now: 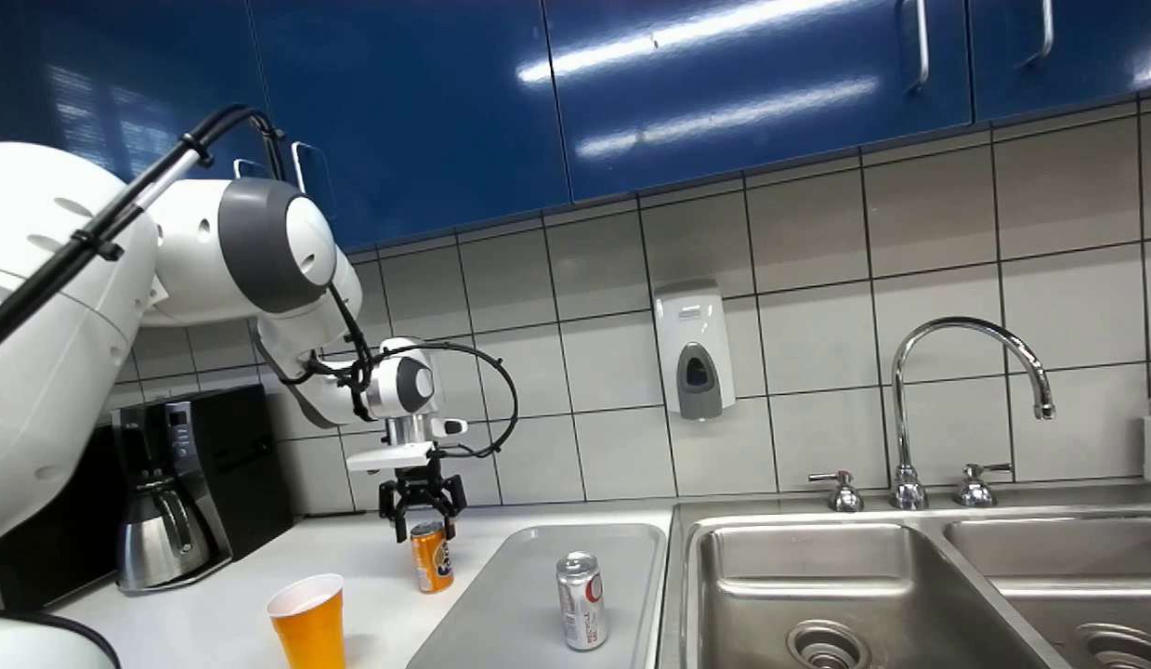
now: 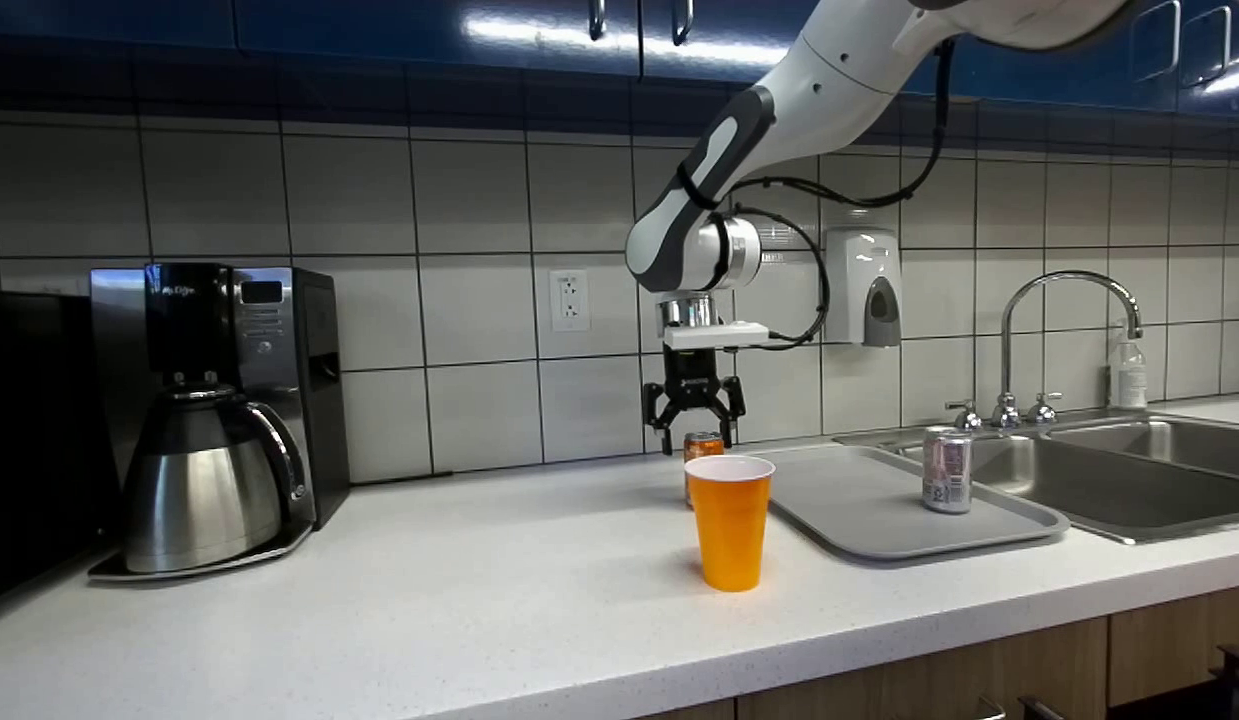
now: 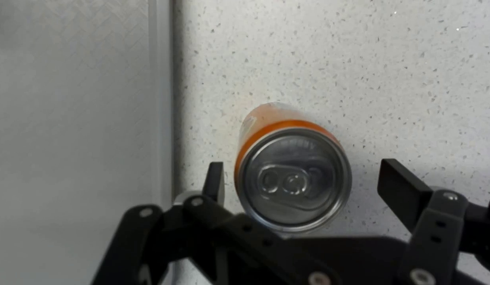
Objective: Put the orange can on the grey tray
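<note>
Gripper (image 3: 303, 174) is spread, nothing held; orange can (image 1: 433, 561) is stood upright on counter (image 2: 429, 600), just beside tray (image 2: 849, 500); it's offset toward tray-side finger (image 3: 214, 183), so may be tipped on closing; tray rim (image 3: 162, 99) or silver can (image 1: 582, 606) may be struck if lift is kept low.

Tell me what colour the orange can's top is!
The orange can has a shiny grey top, clearest in the wrist view.
</note>
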`<act>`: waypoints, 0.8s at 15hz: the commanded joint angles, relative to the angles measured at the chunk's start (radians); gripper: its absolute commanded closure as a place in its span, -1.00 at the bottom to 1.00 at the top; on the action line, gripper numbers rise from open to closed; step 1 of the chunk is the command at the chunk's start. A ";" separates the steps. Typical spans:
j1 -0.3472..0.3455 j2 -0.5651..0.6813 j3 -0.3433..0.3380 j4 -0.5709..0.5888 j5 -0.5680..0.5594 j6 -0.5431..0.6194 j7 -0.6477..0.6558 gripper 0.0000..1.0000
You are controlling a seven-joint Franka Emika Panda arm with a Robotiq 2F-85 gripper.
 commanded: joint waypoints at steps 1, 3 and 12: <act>0.017 -0.010 -0.007 -0.005 -0.020 0.000 -0.016 -1.00; 0.021 -0.010 -0.010 -0.012 -0.024 0.000 -0.014 -1.00; 0.022 -0.027 -0.020 -0.059 -0.060 0.013 -0.009 -1.00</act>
